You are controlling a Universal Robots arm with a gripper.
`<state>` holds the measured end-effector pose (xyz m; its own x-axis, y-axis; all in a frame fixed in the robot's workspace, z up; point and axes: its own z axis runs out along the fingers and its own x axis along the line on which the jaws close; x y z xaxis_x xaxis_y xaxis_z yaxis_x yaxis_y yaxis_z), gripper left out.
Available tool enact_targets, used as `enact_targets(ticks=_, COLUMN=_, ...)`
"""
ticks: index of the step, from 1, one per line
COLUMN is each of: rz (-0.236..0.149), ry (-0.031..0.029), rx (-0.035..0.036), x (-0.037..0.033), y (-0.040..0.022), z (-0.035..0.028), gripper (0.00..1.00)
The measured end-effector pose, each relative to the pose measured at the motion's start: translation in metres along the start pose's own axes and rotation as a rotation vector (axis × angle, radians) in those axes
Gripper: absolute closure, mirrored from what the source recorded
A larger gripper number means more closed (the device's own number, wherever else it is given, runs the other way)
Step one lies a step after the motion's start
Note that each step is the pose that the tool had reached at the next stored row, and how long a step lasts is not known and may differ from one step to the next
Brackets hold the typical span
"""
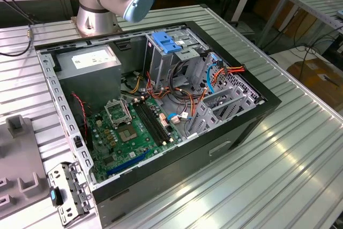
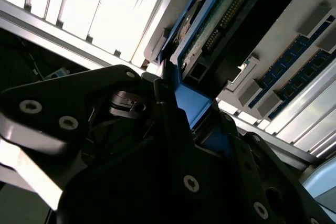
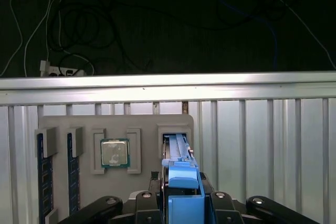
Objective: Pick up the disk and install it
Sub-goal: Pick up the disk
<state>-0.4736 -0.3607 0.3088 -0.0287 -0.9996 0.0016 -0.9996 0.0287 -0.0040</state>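
Gripper [image 3: 184,208] | fingers [image 3: 153,203] pinching the disk [image 3: 182,182] by its blue rail | disk on edge in grey tray [image 3: 142,121] slot, long axis pointing straight away from fingers.

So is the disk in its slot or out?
In: the disk stands on edge in a slot of the grey tray.

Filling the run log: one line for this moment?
gripper: shut on disk | disk: on edge in grey tray slot
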Motion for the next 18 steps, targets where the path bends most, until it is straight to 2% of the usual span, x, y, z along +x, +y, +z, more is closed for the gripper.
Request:
enact_targets(ticks=7, rz=0.000, ry=0.0001, rx=-0.0001, x=0.0000, y=0.0000, z=-0.0065, gripper=0.63)
enact_targets(ticks=18, rz=0.000, ry=0.0000, rx=0.0000, x=0.0000, y=-0.0001, z=-0.0204, gripper=0.63)
